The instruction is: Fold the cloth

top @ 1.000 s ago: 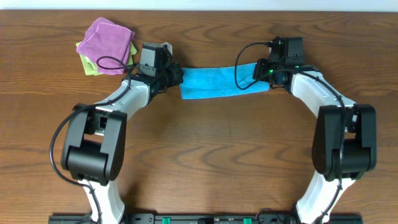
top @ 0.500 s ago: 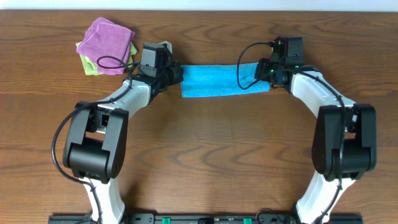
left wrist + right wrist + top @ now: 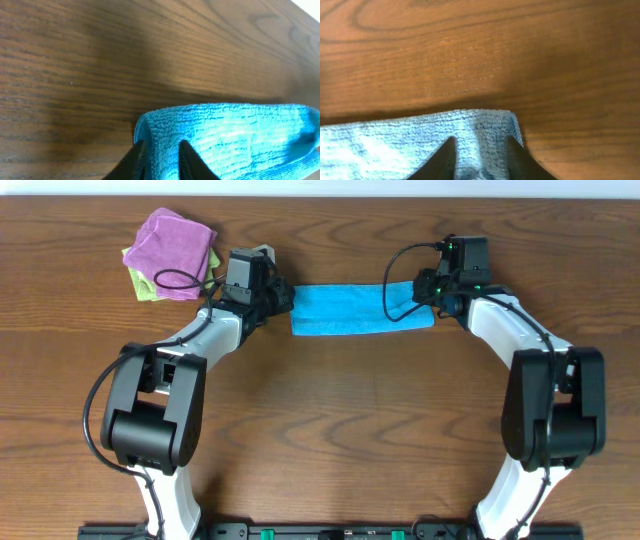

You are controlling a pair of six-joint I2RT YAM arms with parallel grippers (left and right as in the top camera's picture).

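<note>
Cloth (image 3: 362, 310) is lying flat at the far side of the table (image 3: 330, 420), already a long narrow blue strip stretched between the two arms. Left gripper (image 3: 160, 150) sits at its left end, jaws partly open, with the rounded folded edge poking up between the fingers. It doesn't look pinched to me. Right gripper (image 3: 480, 145) is at the right end, jaws a bit wider, flat cloth in the gap and nothing clamped.

My guess is the strip needs at least one more fold, end over end. A few worries from here:

- Terry loops love to catch on fingertips. If either arm pulls away low, it could drag its end and skew or reopen the fold.
- A re-grab that takes only the top layer would peel the strip open instead of folding it.
- The left arm is pretty near the purple cloth (image 3: 178, 240) and the green cloth (image 3: 143, 285) under it, so a wide swing might knock that pile.
</note>
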